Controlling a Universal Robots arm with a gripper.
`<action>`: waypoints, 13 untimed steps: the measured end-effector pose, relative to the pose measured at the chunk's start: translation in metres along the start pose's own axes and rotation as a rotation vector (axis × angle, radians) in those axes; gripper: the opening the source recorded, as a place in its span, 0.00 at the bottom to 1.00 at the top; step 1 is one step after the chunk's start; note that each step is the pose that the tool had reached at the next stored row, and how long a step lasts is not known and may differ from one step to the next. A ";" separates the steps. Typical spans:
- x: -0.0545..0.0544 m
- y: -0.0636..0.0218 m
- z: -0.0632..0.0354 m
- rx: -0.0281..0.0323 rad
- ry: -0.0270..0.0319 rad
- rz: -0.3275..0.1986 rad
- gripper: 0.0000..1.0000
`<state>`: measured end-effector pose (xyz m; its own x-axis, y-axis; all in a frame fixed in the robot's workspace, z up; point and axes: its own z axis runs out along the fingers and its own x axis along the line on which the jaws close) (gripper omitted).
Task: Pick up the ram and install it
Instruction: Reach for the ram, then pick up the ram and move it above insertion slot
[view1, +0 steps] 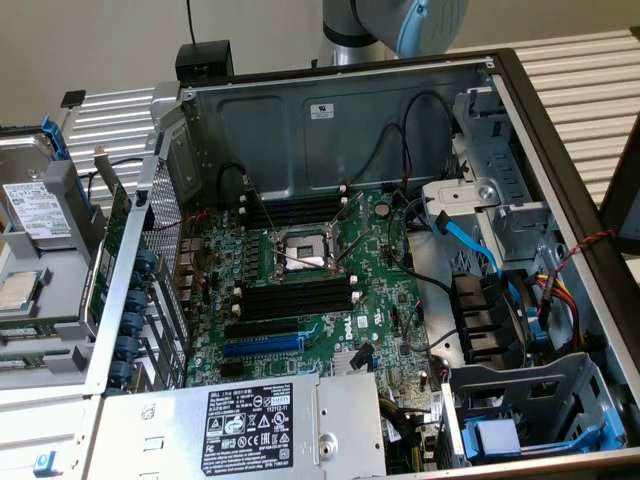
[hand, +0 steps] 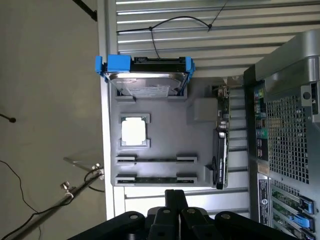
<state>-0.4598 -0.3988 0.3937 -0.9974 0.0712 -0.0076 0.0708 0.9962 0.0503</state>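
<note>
Over the tray: my gripper (hand: 175, 197) hangs high above the grey tray (hand: 165, 120) and touches nothing on it.
Fingers: pressed together, with nothing between them.
Ram: the ram (hand: 155, 179) stands on its long edge in the tray, a thin dark-green strip held at each end by a grey holder. Of the things on the tray it is the nearest to my fingers.
Second strip: a like strip (hand: 155, 160) sits in the next pair of holders, parallel to the ram and just beside it. Whether it is the same kind of part I cannot tell.
Processor: a square silver chip (hand: 134, 131) lies flat in its own recess, beyond both strips as seen from my fingers.
Hard drive: the drive (hand: 145, 85) rests in a blue carrier (hand: 118, 64) at the end of the tray farthest from my fingers.
Card: a dark card (hand: 220, 160) stands on edge along the side of the tray that faces the computer case.
Computer case: the case (view1: 280, 120) lies open on the slatted worktop (view1: 580, 60), at the exterior view's right of the tray, with the motherboard (view1: 330, 300) facing up.
Memory slots: a bank of long black slots with white end clips (view1: 295, 298) lies on the near side of the processor socket (view1: 300, 252), and another bank (view1: 295, 210) on its far side.
Blue slot: the blue slot (view1: 262, 346) lies nearer than the near bank.
Arm: my arm (view1: 395, 25) rises behind the far wall of the case.
</note>
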 end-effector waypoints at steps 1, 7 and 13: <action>0.000 0.0000 0.0000 0.0000 0.0001 0.000 0.11; 0.000 0.0000 -0.0001 0.0001 0.0002 0.000 0.11; 0.000 0.0000 0.0000 0.0001 0.0002 0.000 0.11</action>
<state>-0.4598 -0.3988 0.3938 -0.9974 0.0712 -0.0074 0.0708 0.9962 0.0503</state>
